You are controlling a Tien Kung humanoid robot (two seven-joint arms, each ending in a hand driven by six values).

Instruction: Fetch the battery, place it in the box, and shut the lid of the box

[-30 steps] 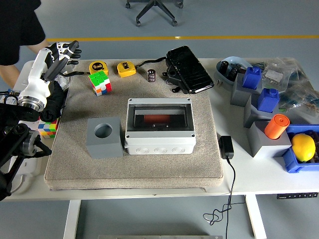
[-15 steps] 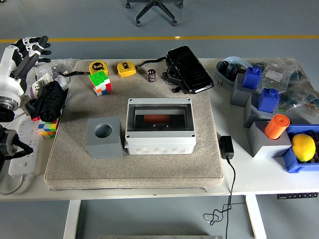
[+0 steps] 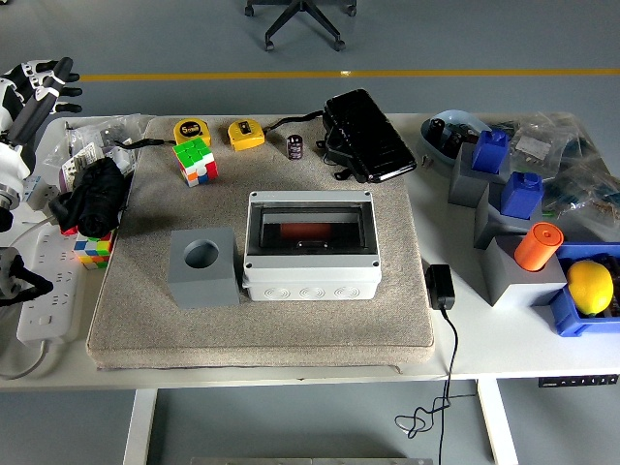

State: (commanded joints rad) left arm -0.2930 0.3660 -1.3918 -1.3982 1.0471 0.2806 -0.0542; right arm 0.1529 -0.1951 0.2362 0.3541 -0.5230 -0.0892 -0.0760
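Observation:
A grey box (image 3: 310, 246) with a clear lid lying shut stands in the middle of the beige mat (image 3: 262, 320). Something orange-red shows through the lid (image 3: 308, 231). A small black cylinder, perhaps a battery (image 3: 294, 146), stands at the back of the mat. My left hand (image 3: 37, 87) is at the far left edge, above the table's back left corner, fingers spread and empty. My right hand is out of view.
A grey block with a round hole (image 3: 203, 266) stands left of the box. A Rubik's cube (image 3: 195, 161), two tape measures (image 3: 191, 129) and a black case (image 3: 367, 135) lie at the back. Grey and blue bins (image 3: 504, 208) crowd the right side. A power strip (image 3: 44, 291) lies left.
My left arm has drawn back to the left and away from the mat, now mostly out of the picture. The person at the top left is gone from view. The box has not moved.

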